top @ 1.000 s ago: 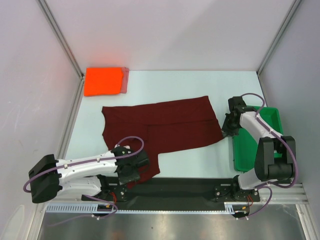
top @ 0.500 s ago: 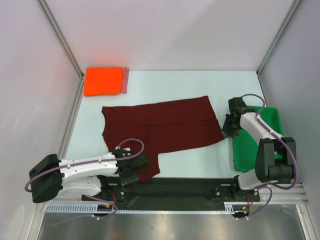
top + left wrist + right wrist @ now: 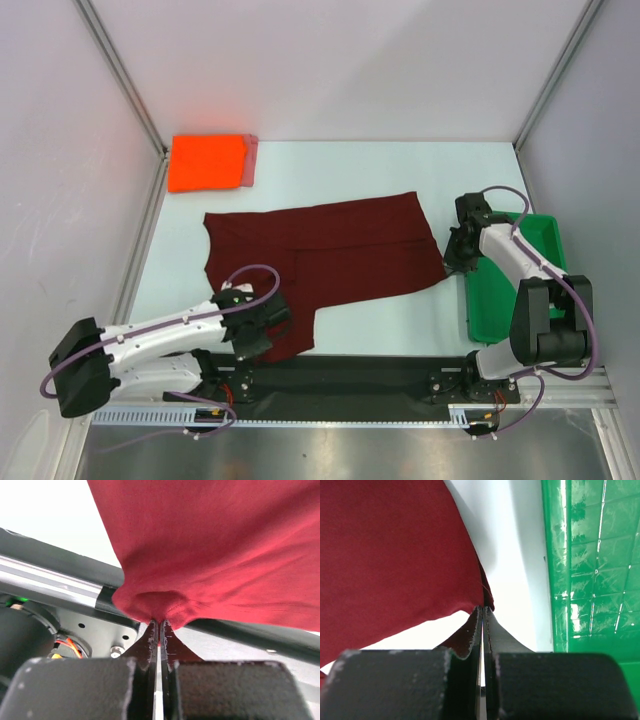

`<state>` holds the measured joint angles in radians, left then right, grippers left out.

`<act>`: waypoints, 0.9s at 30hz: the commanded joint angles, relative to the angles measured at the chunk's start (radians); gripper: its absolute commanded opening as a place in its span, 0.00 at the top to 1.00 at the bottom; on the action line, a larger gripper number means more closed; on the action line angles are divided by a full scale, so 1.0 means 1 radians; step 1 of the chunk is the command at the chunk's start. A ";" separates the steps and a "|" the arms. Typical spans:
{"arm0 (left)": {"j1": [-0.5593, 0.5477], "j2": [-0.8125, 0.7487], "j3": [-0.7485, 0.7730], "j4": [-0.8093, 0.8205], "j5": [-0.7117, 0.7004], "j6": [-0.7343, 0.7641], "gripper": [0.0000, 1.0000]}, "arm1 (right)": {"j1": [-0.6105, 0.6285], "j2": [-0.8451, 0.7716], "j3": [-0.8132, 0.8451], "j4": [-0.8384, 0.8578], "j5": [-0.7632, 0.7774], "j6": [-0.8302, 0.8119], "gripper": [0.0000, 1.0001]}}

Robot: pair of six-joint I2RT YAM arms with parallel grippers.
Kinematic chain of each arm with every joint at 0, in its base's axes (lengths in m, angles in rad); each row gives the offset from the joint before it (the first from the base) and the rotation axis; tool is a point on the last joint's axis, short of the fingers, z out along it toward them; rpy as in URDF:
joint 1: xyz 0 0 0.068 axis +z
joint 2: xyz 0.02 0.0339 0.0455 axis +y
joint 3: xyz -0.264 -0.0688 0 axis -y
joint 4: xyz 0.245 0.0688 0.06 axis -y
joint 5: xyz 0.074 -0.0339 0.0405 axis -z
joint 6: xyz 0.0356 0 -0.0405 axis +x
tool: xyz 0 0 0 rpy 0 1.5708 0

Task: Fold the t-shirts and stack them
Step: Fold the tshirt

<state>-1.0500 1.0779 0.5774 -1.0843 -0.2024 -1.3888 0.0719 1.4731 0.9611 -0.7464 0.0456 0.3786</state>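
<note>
The dark maroon t-shirt point(image 3: 320, 250) lies spread flat across the middle of the table. My left gripper point(image 3: 255, 338) is shut on its near left corner, where the cloth point(image 3: 210, 545) bunches at the fingertips point(image 3: 159, 624). My right gripper point(image 3: 452, 258) is shut on the shirt's right corner point(image 3: 395, 555), pinched at the tips point(image 3: 483, 609). A folded bright orange-red t-shirt point(image 3: 207, 162) lies at the far left corner on top of a pinkish one point(image 3: 251, 160), of which only an edge shows.
A green plastic tray point(image 3: 540, 240) stands at the right edge, close behind the right arm. A black strip and metal rail point(image 3: 380, 375) run along the near edge under the left gripper. Grey walls enclose the table.
The left gripper has closed on the maroon shirt's near left corner and shifted slightly. The right gripper has kept its grip and place.
</note>
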 commanded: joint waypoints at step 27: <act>0.700 0.474 0.823 0.182 -0.163 0.855 1.00 | 0.005 0.444 0.599 -0.122 -0.035 -0.050 1.00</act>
<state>-0.3710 1.5078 1.3151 -0.9489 -0.3779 -0.6495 0.0811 1.8782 1.4868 -0.8413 0.0097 0.3408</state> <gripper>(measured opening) 0.011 0.009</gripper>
